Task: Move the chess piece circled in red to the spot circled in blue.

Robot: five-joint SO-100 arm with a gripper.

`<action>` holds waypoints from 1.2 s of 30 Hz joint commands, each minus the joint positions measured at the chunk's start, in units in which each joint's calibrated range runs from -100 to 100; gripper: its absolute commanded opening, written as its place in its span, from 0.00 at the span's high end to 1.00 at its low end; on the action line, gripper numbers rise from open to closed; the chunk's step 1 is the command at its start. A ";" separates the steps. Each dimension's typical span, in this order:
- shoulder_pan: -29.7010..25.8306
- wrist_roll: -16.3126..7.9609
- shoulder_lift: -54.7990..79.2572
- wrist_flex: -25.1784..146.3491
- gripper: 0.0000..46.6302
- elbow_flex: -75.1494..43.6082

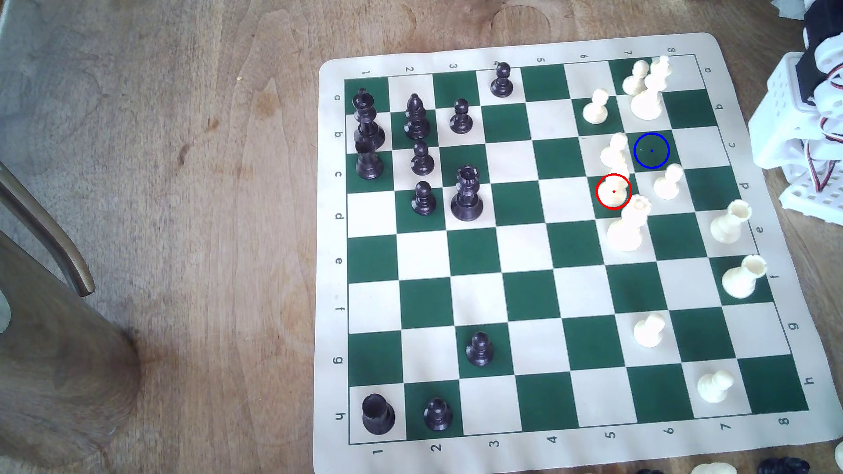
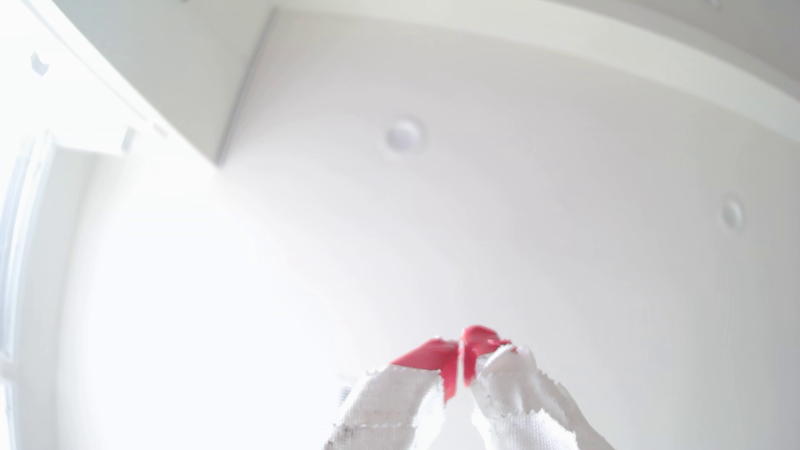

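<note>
My gripper (image 2: 461,363) points at white ceiling (image 2: 519,194), red-tipped fingers (image 2: 426,357) pressed together, nothing between. Exterior view: red-ringed cream pawn (image 1: 613,191) stands right of centre on green-and-white board (image 1: 502,282), touching no neighbour visibly. Blue-ringed green square (image 1: 651,150) lies bare, diagonally up-right of pawn.

Chess piece (image 1: 613,191) is boxed in: cream pawn (image 1: 615,150) just behind, crowned cream piece (image 1: 628,226) just in front, pawn (image 1: 668,181) to the exterior view's right. The spot (image 1: 651,151) is bare; board centre open.
</note>
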 commanded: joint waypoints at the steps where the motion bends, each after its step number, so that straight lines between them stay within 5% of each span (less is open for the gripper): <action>1: -0.28 0.44 -0.28 -1.19 1.00 0.81; 25: -0.28 0.44 -0.28 -0.94 1.00 0.81; 36: -7.48 0.24 -0.36 44.35 1.00 0.90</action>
